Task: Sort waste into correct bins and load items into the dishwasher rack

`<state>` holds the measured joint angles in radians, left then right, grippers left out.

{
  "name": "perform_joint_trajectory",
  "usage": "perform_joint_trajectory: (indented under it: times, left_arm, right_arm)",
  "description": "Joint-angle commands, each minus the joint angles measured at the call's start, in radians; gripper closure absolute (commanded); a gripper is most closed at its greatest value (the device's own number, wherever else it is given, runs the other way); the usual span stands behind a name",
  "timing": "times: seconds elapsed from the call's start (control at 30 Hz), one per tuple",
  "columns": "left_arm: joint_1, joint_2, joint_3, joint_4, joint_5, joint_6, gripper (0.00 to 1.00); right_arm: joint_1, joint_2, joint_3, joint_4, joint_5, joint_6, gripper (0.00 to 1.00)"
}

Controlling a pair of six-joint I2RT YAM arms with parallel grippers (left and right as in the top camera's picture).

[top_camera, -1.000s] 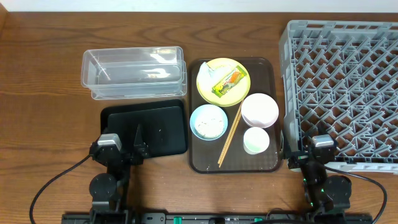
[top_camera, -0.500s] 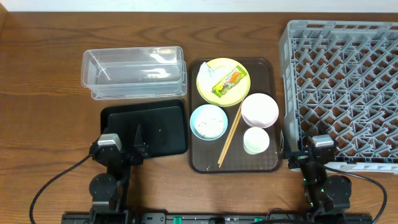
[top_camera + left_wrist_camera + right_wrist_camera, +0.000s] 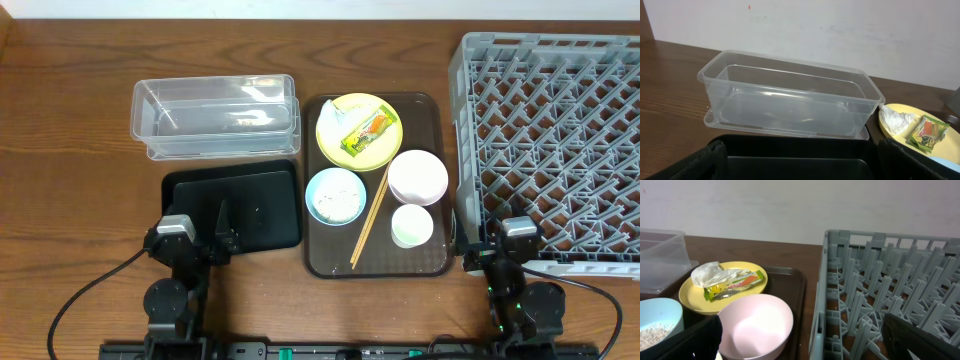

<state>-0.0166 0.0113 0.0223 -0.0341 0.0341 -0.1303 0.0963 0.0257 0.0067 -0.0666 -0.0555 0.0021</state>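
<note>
One plate (image 3: 385, 150), one cup (image 3: 412, 225), one pink bowl (image 3: 417, 177), one blue bowl (image 3: 312, 192); left fingers (image 3: 710, 157), right fingers (image 3: 695, 340) spread apart.

Overhead top-down; low wrists sharing plate (image 3: 692, 297)

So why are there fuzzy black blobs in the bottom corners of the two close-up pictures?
Left wrist view: the blobs are fingers of the left claw, likely too near the lens to be sharp, while the clear tub is crisp. Right wrist view: same with the right claw, and the rack is sharp. Overhead view: sharp all over, with white glints on the clear tub.
</note>
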Motion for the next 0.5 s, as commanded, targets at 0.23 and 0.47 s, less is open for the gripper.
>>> perform_joint_trajectory:
  times: [0.23, 0.47]
  left_arm:
    - [0.005, 0.046, 0.024, -0.082, -0.02, -0.02, 0.02]
    - [0.005, 0.224, 0.207, -0.219, -0.018, -0.021, 0.02]
  right_arm:
    - [0.009, 0.004, 0.009, -0.006, 0.011, -0.014, 0.01]
    - [0.009, 0.115, 0.109, -0.056, 0.073, 0.04, 0.01]
